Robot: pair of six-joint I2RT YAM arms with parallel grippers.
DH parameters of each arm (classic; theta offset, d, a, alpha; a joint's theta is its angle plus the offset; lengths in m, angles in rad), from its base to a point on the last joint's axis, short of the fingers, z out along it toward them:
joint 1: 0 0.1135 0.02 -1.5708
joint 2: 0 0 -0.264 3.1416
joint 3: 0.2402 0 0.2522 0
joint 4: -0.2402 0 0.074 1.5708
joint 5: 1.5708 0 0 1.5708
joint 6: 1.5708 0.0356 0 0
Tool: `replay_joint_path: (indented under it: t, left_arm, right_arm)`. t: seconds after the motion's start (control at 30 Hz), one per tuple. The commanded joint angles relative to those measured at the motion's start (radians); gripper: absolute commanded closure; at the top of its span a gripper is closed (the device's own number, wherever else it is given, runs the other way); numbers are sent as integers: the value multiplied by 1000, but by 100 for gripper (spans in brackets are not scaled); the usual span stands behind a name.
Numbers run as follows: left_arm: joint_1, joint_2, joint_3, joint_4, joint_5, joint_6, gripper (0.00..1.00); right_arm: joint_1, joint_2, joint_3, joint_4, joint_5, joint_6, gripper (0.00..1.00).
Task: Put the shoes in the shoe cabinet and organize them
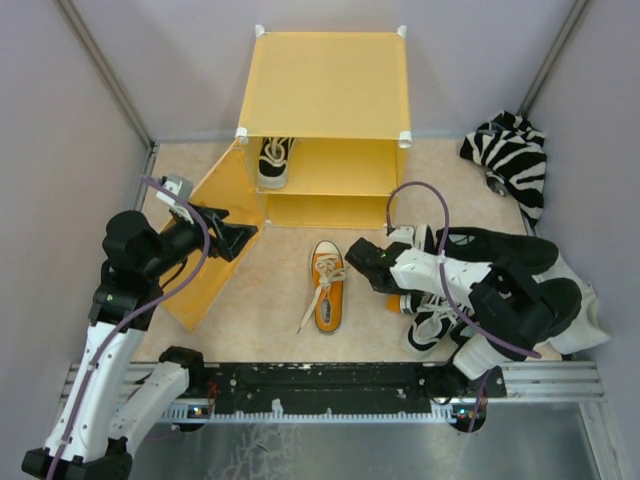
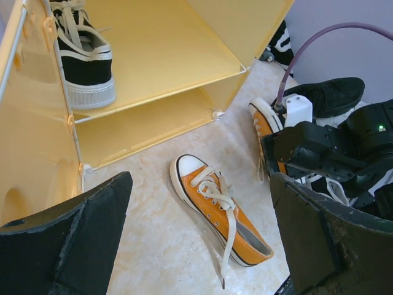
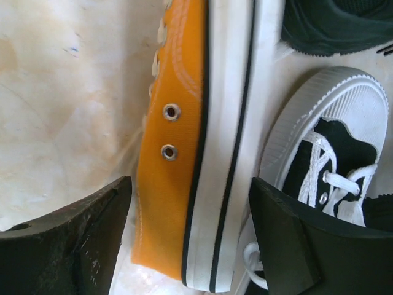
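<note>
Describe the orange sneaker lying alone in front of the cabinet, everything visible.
The orange sneaker is a low lace-up with an orange canvas-looking upper, a white rubbery toe cap and sole edged by a dark stripe, and a greyish lining. It stands upright on its sole on the beige table, toe toward the cabinet but apart from it. Its white laces are loose, one end trailing onto the table toward the near left. Only the table touches it.

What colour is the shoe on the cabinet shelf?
The shoe is black with a white sole and pale laces; best seen in the left wrist view.
</note>
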Motion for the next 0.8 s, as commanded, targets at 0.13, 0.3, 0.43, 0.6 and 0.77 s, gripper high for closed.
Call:
replay_joint_path:
  t: [0.13,0.3,0.43,0.6,0.77]
  left_arm:
    - [-5,-5,-4,3,2,6,1]
    - [-5,-2,2,4,4,2,1]
    - [-5,-6,13,4,-2,1,1]
    - [-5,-10,18,3,-3,-2,1]
    - [-5,-14,18,0,-6,-7,1]
  right_arm:
    - [-15,-56,-80,32,-30,39,62]
    - [-9,-206,-65,19,-78,28,100]
    - [83,-349,-20,62,-147,31,100]
    - [251,-379,60,136,-198,53,100]
    - [315,-351,45,441,-306,21,100]
